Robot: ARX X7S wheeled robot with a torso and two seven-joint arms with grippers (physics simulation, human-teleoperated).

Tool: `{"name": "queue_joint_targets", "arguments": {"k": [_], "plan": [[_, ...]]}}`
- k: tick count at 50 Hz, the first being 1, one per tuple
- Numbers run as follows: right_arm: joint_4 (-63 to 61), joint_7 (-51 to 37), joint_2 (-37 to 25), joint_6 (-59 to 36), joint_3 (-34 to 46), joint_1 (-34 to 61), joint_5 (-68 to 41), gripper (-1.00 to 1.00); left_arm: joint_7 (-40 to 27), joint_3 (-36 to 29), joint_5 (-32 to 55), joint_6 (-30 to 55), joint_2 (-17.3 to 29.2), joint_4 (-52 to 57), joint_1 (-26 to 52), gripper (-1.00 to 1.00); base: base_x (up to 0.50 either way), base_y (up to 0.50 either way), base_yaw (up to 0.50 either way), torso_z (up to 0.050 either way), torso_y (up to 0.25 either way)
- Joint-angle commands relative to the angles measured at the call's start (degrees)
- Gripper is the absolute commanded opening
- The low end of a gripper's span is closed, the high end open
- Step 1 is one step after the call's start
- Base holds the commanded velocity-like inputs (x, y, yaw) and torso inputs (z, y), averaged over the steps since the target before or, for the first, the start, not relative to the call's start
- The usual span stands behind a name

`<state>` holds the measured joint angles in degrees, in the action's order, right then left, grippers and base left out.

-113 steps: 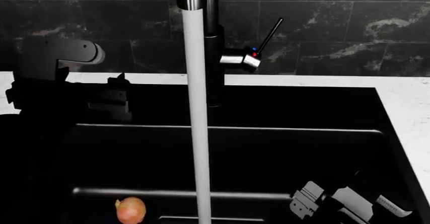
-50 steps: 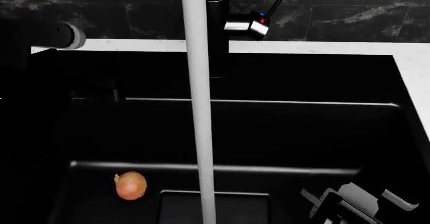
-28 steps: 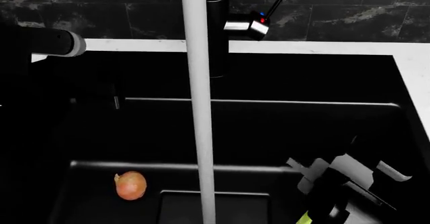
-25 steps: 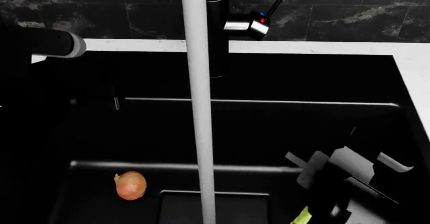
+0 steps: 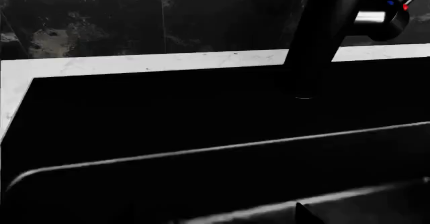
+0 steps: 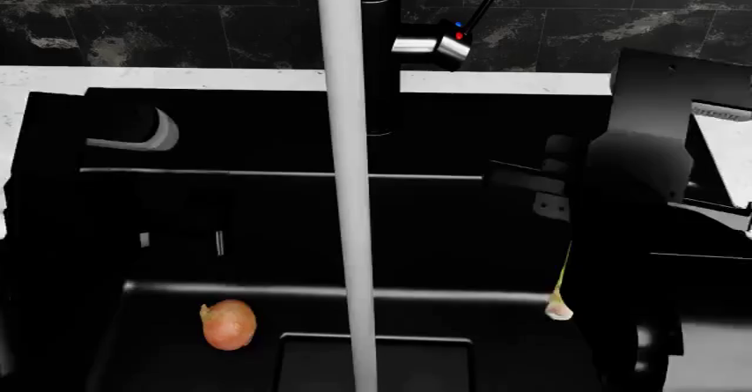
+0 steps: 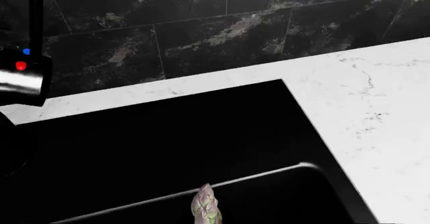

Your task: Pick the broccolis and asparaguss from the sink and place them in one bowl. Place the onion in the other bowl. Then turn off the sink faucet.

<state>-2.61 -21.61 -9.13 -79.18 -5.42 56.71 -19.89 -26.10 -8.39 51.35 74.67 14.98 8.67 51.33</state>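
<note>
The asparagus (image 6: 562, 291) hangs over the right side of the black sink (image 6: 470, 233), whitish end down, with my right gripper (image 6: 578, 260) shut on it; the black arm hides the jaws. The spear's pointed tip (image 7: 205, 205) shows in the right wrist view. The orange-tan onion (image 6: 228, 323) lies on the sink floor at the left. The faucet (image 6: 379, 48) stands behind, lever (image 6: 488, 0) raised, and a white water stream (image 6: 349, 189) runs. My left arm (image 6: 70, 233) is a dark mass over the sink's left side; its gripper is lost in the black. No broccoli or bowl shows.
White marble counter (image 7: 376, 113) borders the sink on the right and runs along the back (image 5: 168, 62). A dark tiled wall (image 6: 176, 13) stands behind. The recessed floor panel (image 6: 411, 357) lies under the stream. The faucet's valve body with red and blue dots (image 5: 379, 15) is near the left wrist camera.
My right arm has risen out of the sink's lower right, lifting the asparagus clear of the floor. The left arm has shifted further in over the sink. The onion has not moved.
</note>
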Motion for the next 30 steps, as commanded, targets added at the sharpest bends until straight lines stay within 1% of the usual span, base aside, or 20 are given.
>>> {"name": "queue_joint_targets", "arguments": {"k": [1,2,3,4,5,6,7,8,9,10,13,14,15,16,18,21,22,24,28,30], "plan": [[-10.2,0.7,-3.0,-8.9,1.9,3.7,-2.9,-1.00,-16.3,0.8,23.8,14.9,-0.5,-5.3,1.9,1.00,0.00,0.00,0.00,0.000,0.000],[-10.8,0.8,-2.9,-9.1,1.6,3.3,-3.4,-1.00,-16.5,-0.2,21.2,12.6,-0.6,-6.5,2.5,1.00,0.00,0.00,0.00,0.000,0.000],[-11.0,0.7,-3.3,-9.3,2.1,3.2,-3.4,-1.00,-15.4,-1.1,20.7,12.1,-0.4,-7.3,3.1,1.00,0.00,0.00,0.00,0.000,0.000],[-11.2,0.7,-3.9,-9.1,3.0,3.1,-3.5,-1.00,-17.6,0.6,22.5,13.5,-1.8,-11.9,3.6,1.00,0.00,0.00,0.00,0.000,0.000],[-11.2,1.3,-4.3,-9.2,3.7,3.3,-4.0,-1.00,-15.9,-1.8,20.7,12.5,-1.5,-12.7,4.4,1.00,0.00,0.00,0.00,0.000,0.000],[-11.8,2.1,-5.3,-8.7,5.4,3.6,-4.4,-1.00,-16.9,-1.4,21.7,13.7,-1.9,-15.4,4.8,1.00,0.00,0.00,0.00,0.000,0.000],[-12.3,2.4,-6.1,-8.4,6.5,4.2,-4.6,-1.00,-16.5,-2.9,21.1,13.6,-1.7,-15.8,5.1,1.00,0.00,0.00,0.00,0.000,0.000],[-12.7,3.1,-6.4,-7.9,6.4,4.6,-5.1,-1.00,-19.2,-2.2,23.1,14.8,-2.5,-18.6,5.3,1.00,0.00,0.00,0.00,0.000,0.000],[-13.2,3.7,-7.6,-7.3,8.2,5.2,-5.2,-1.00,-19.1,-3.7,24.0,14.9,-1.9,-19.1,5.7,1.00,0.00,0.00,0.00,0.000,0.000],[-13.8,5.7,-7.8,-6.8,7.7,5.7,-6.8,-1.00,-21.0,-4.3,25.7,14.9,-2.3,-20.1,5.4,1.00,0.00,0.00,0.00,0.000,0.000],[-14.3,6.6,-8.4,-6.8,7.9,6.0,-7.7,-1.00,-26.3,-3.7,30.9,14.7,-2.9,-24.2,5.4,1.00,0.00,0.00,0.00,0.000,0.000],[-14.6,6.5,-8.3,-7.3,7.5,5.9,-7.9,-1.00,-23.5,-6.7,28.3,13.3,-2.5,-22.9,5.3,1.00,0.00,0.00,0.00,0.000,0.000],[-15.0,6.4,-8.2,-7.9,7.1,5.7,-8.2,-1.00,-24.2,-6.5,29.2,13.7,-2.7,-25.0,5.3,1.00,0.00,0.00,0.00,0.000,0.000],[-14.8,5.8,-7.3,-9.4,5.5,5.4,-8.5,-1.00,-22.1,-9.1,26.8,12.5,-2.2,-24.1,5.1,1.00,0.00,0.00,0.00,0.000,0.000],[-15.7,5.4,-7.8,-10.1,6.4,4.8,-8.9,-1.00,-19.8,-11.1,24.2,10.3,-2.0,-26.3,4.6,1.00,0.00,0.00,0.00,0.000,0.000],[-15.8,1.5,-8.2,-10.7,4.5,4.2,-13.2,-1.00,-20.2,-12.5,23.0,9.5,-2.2,-27.3,3.9,1.00,0.00,0.00,0.00,0.000,0.000],[-15.8,0.5,-8.5,-10.6,4.5,3.9,-14.4,-1.00,-22.2,-11.6,24.0,10.3,-2.6,-28.2,3.7,1.00,0.00,0.00,0.00,0.000,0.000],[-14.7,-0.5,-8.9,-10.5,4.9,4.7,-15.6,-1.00,-23.3,-10.9,24.4,10.4,-2.8,-30.5,4.3,1.00,0.00,0.00,0.00,0.000,0.000],[-13.8,-1.6,-9.7,-10.4,5.9,6.8,-17.6,-1.00,-23.4,-12.0,24.2,10.2,-3.2,-32.7,4.0,1.00,0.00,0.00,0.00,0.000,0.000],[-13.3,-2.8,-9.9,-10.5,5.4,7.1,-19.0,-1.00,-21.6,-13.9,22.7,9.3,-2.9,-33.3,3.9,1.00,0.00,0.00,0.00,0.000,0.000]]}}
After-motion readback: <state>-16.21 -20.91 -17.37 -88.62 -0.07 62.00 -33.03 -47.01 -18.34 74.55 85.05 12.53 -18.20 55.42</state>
